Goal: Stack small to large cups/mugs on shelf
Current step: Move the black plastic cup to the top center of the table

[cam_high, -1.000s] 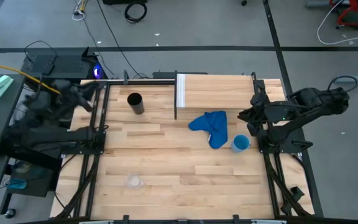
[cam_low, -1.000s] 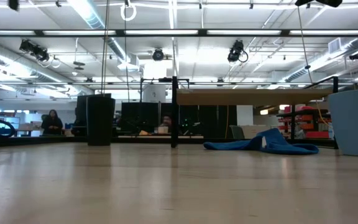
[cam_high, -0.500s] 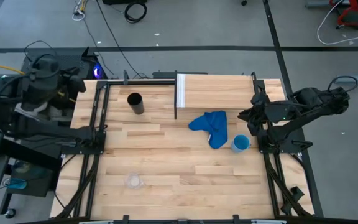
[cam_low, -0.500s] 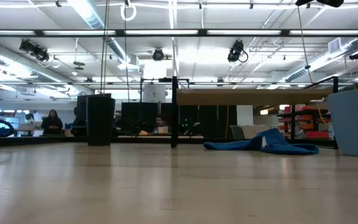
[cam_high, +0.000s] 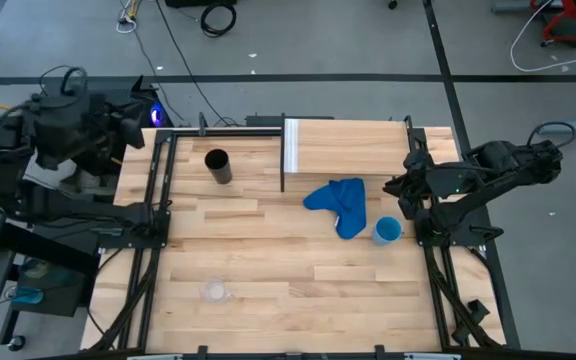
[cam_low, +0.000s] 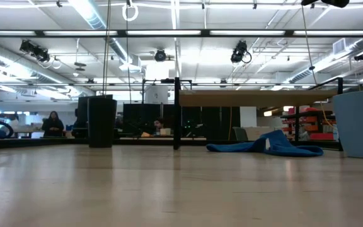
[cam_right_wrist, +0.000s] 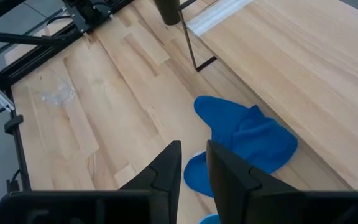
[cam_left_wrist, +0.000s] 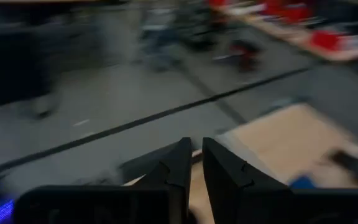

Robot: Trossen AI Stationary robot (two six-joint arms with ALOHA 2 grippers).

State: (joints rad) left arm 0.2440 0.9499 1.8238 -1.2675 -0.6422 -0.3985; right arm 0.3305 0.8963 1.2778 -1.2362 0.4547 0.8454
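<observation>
- Only the left arm is shifting since the earlier frames: it is rising and swinging off the worktop's [cam_high: 268, 270] far-left corner, while every cup and the right arm are keeping their places.
- Left pincer [cam_left_wrist: 191, 163] is showing its fingers [cam_left_wrist: 178, 168] pressed nearly together with just a thin gap, pinching nothing, and pointing out past the worktop edge toward the floor.
- Right pincer [cam_right_wrist: 192, 167] is hanging above the worktop at the right side, its fingers [cam_right_wrist: 166, 165] likewise nearly together and gripping nothing, looking down over the cloth [cam_right_wrist: 247, 140].
- Tumbler [cam_high: 218, 166] is standing upright at the far left of the worktop, just left of the shelf [cam_high: 363, 146].
- Blue cup [cam_high: 387, 230] is sitting near the right edge, just beside the cloth [cam_high: 340, 203] and close to the right arm.
- Glass [cam_high: 214, 291] is standing alone at the near left, well apart from the others.
- Shelf is carrying no cup.
</observation>
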